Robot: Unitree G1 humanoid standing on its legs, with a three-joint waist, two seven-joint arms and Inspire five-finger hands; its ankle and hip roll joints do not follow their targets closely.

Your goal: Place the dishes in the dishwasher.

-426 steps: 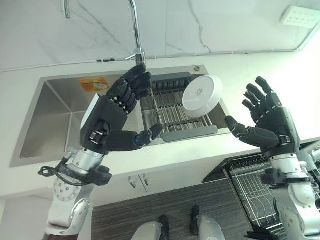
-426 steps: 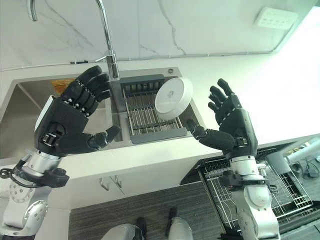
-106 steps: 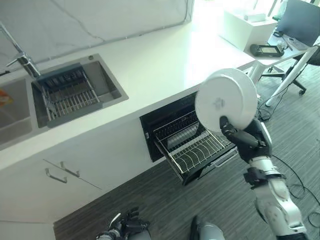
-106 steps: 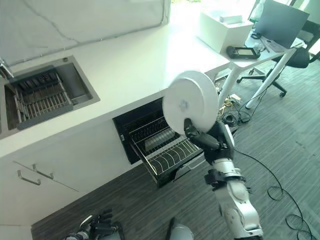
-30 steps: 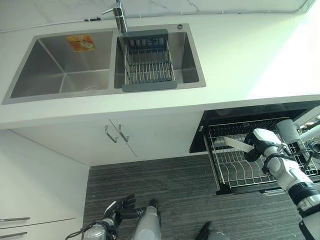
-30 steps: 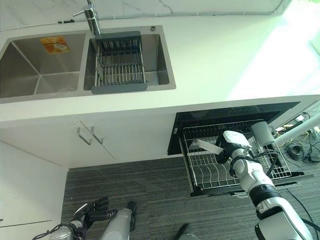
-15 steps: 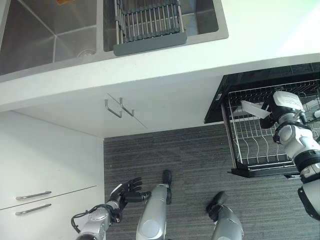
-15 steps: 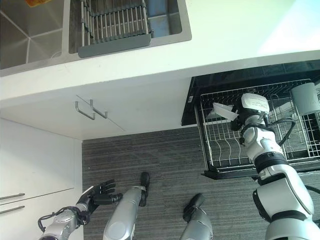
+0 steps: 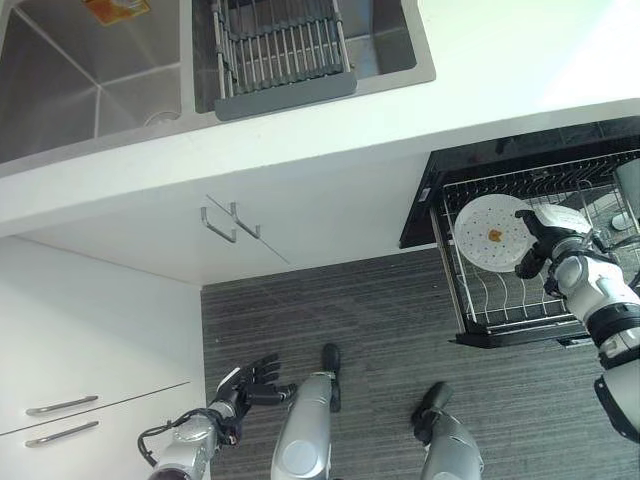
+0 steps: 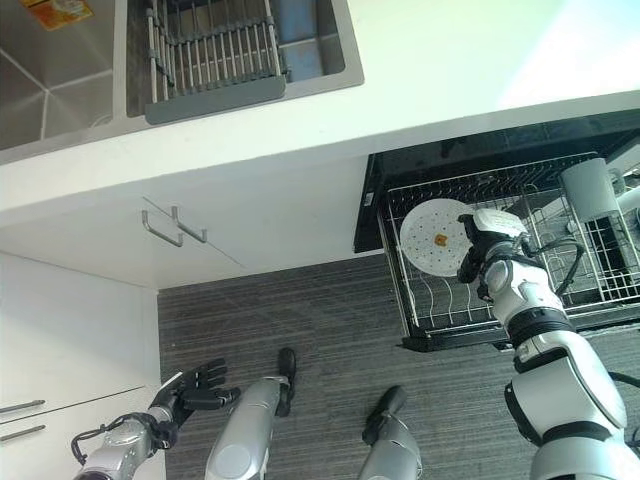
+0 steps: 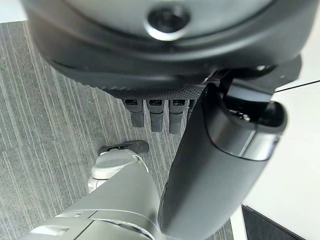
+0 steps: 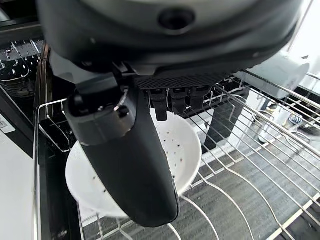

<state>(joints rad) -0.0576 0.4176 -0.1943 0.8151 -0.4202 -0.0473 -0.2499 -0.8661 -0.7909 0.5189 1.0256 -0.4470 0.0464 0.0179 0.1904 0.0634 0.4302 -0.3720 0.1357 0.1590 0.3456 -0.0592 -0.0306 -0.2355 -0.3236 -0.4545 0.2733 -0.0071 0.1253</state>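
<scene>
White plate [image 9: 491, 232] lies in dishwasher rack [image 9: 470, 300] — right hand [image 9: 532, 250] just beside it, fingers relaxed, not gripping.

White bench [image 9: 520, 60] runs across the head views, with a double stainless sink [image 9: 90, 90] let into it. A grey wire drying rack [image 9: 280, 50] sits in the sink's right basin; an orange label [image 9: 117, 9] lies in the left basin. Below the bench's right end, the dishwasher's wire rack [image 10: 590, 270] is pulled out over the grey plank floor [image 9: 350, 310]. A white plate [image 10: 437, 240] with small dark specks rests in the rack's left part, leaning on the tines. A grey cup [image 10: 588, 188] stands at the rack's right.
</scene>
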